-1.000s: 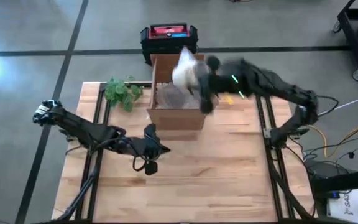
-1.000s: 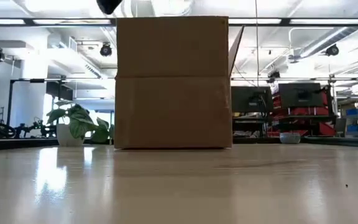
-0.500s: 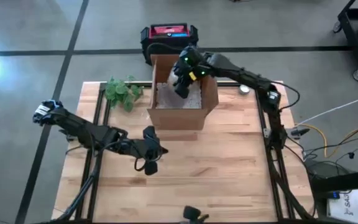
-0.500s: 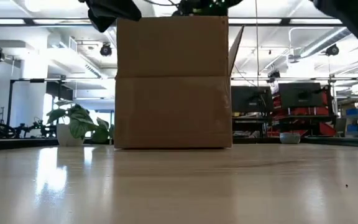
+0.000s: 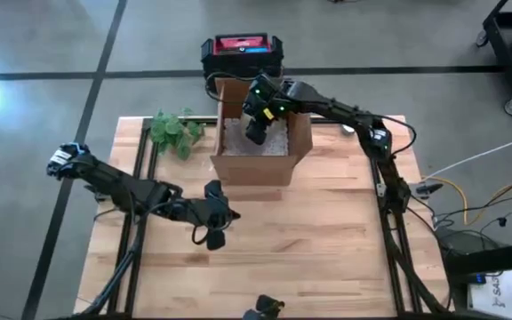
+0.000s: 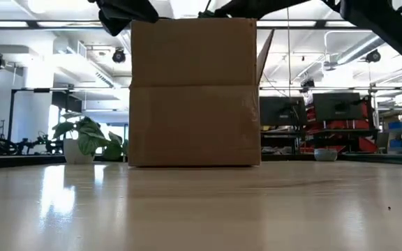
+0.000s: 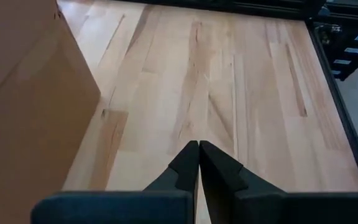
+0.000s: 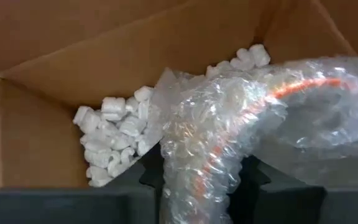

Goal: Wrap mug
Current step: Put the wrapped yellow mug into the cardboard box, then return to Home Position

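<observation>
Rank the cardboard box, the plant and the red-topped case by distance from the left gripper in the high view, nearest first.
From the left gripper, held shut above the table in front of the box:
1. Cardboard box, just beyond it.
2. Plant, at the table's far-left corner beside the box.
3. Red-topped case, on the floor behind the box.

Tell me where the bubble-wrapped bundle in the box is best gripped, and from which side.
Judging by its pose, from above, through the open top of the cardboard box, whose walls block any sideways approach. Best grip is the gathered fold of the bubble-wrapped bundle: loose wrap that pinches flat, which is where the right gripper has it now. The left gripper waits shut over the table.
</observation>
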